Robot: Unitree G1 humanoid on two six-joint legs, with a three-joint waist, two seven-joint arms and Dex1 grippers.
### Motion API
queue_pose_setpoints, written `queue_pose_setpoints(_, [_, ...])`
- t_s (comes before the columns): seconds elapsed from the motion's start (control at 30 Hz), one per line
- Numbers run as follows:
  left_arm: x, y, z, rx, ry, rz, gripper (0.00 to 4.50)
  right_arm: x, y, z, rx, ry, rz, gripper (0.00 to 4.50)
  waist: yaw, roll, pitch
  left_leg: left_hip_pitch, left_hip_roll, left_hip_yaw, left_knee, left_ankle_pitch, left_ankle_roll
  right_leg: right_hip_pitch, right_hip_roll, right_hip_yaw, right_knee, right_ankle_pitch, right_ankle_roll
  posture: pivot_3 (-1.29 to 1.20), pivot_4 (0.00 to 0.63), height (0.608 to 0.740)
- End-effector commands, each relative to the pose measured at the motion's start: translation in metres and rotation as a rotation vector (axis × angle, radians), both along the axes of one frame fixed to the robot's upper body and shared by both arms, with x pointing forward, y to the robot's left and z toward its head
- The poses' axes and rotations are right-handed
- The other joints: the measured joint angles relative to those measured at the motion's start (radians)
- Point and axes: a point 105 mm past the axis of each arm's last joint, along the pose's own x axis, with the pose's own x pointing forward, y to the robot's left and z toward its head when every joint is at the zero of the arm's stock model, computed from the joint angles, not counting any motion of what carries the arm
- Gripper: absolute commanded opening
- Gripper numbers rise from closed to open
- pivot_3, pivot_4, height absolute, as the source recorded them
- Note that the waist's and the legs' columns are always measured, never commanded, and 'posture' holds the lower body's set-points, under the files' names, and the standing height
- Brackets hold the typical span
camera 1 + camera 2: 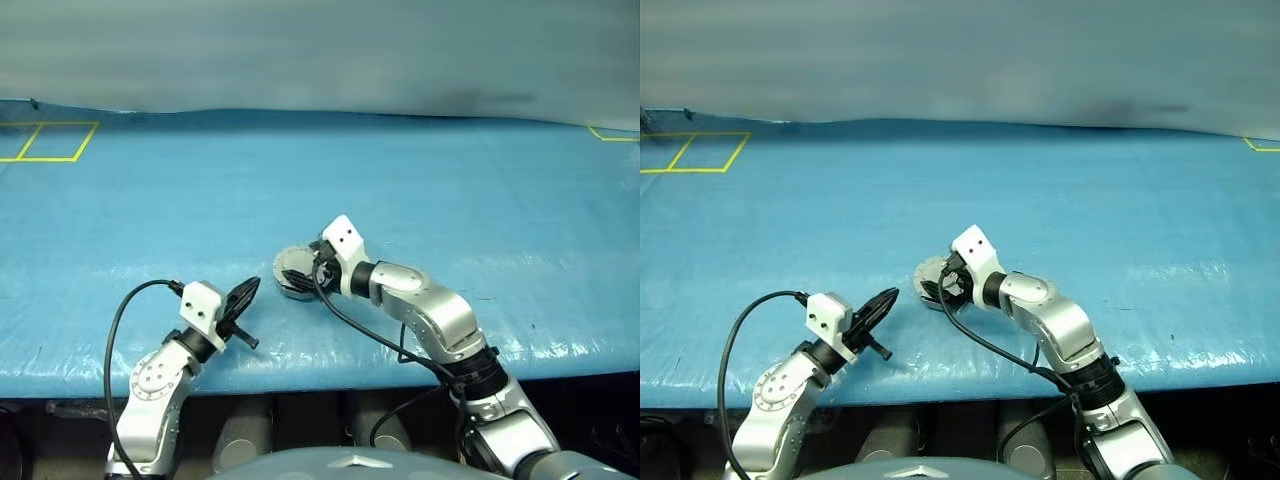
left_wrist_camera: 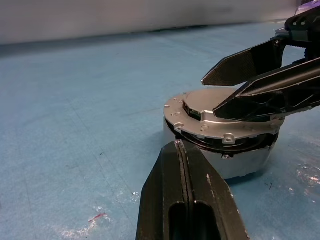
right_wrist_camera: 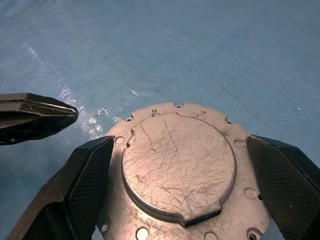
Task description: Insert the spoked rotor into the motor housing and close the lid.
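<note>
While the motor housing (image 2: 220,150) sits near the front middle of the blue table cover (image 1: 450,180), its lid (image 3: 178,167) lies down on top, plain scratched face with the raised centre upward; a dark gap shows between lid and shell at one side. Over it hangs the right gripper (image 3: 182,187), fingers spread wide on either side of the lid's rim. Just to the housing's left, the left gripper (image 1: 243,297) has its fingers pressed together on nothing, tips aimed at the housing. Yellow tape lines (image 1: 45,142) mark the far left corner, well apart.
</note>
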Motion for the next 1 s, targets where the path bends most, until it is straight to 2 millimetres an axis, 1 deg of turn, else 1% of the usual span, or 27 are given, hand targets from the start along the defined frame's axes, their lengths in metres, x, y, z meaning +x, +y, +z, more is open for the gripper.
queue_pose_setpoints(0.03, [-0.002,-0.006,0.006,-0.021,-0.044,-0.024,0.0,-0.001,0.008,0.01,0.011,-0.054,0.033,4.45,-0.001,0.0,0.0,0.0,0.0,0.0,0.0,0.0,0.0,0.0,0.0,0.0,0.0,0.0,0.0,0.0,0.15,0.74])
queue_pose_setpoints(0.23, [-0.006,-0.012,0.001,-0.059,-0.034,-0.04,0.0,-0.004,0.01,0.006,-0.01,-0.069,0.041,4.45,-0.002,0.0,0.0,0.0,0.0,0.0,-0.001,0.0,0.0,0.0,0.0,0.0,0.0,0.0,0.0,0.0,0.15,0.74])
queue_pose_setpoints(0.33, [-0.006,-0.013,-0.002,-0.066,-0.026,-0.041,0.0,-0.002,0.009,0.006,-0.015,-0.082,0.025,3.83,-0.002,0.0,0.0,0.0,0.0,0.0,-0.001,0.0,0.0,-0.001,0.0,0.0,0.0,0.0,0.0,0.0,0.15,0.74])
queue_pose_setpoints(0.4, [-0.005,-0.013,-0.003,-0.067,-0.025,-0.043,0.0,-0.002,0.01,0.006,-0.023,-0.093,0.027,3.15,-0.002,0.0,0.0,0.0,0.0,0.0,-0.001,0.0,0.0,-0.001,0.0,0.0,0.0,0.0,0.0,0.0,0.15,0.74])
queue_pose_setpoints(0.43, [-0.005,-0.013,-0.003,-0.068,-0.025,-0.043,0.0,-0.002,0.01,0.006,-0.027,-0.098,0.027,3.03,-0.002,0.0,0.0,0.0,0.0,0.0,0.0,0.0,0.0,-0.001,0.0,0.0,0.0,0.0,0.0,0.0,0.15,0.74])
queue_pose_setpoints(0.77, [-0.002,-0.011,-0.004,-0.07,-0.035,-0.031,0.0,0.001,0.01,0.01,-0.057,-0.147,0.028,3.03,-0.002,0.0,0.0,0.0,0.0,0.0,-0.001,0.0,0.0,-0.001,0.0,0.0,0.0,0.0,0.0,0.0,0.15,0.74])
queue_pose_setpoints(1.0, [-0.001,-0.009,-0.005,-0.067,-0.036,-0.031,0.0,-0.001,0.012,0.002,-0.094,-0.167,0.051,3.03,-0.002,0.0,0.0,0.0,0.0,0.0,-0.001,0.0,0.0,-0.001,0.0,0.0,0.0,0.0,0.0,0.0,0.15,0.74])
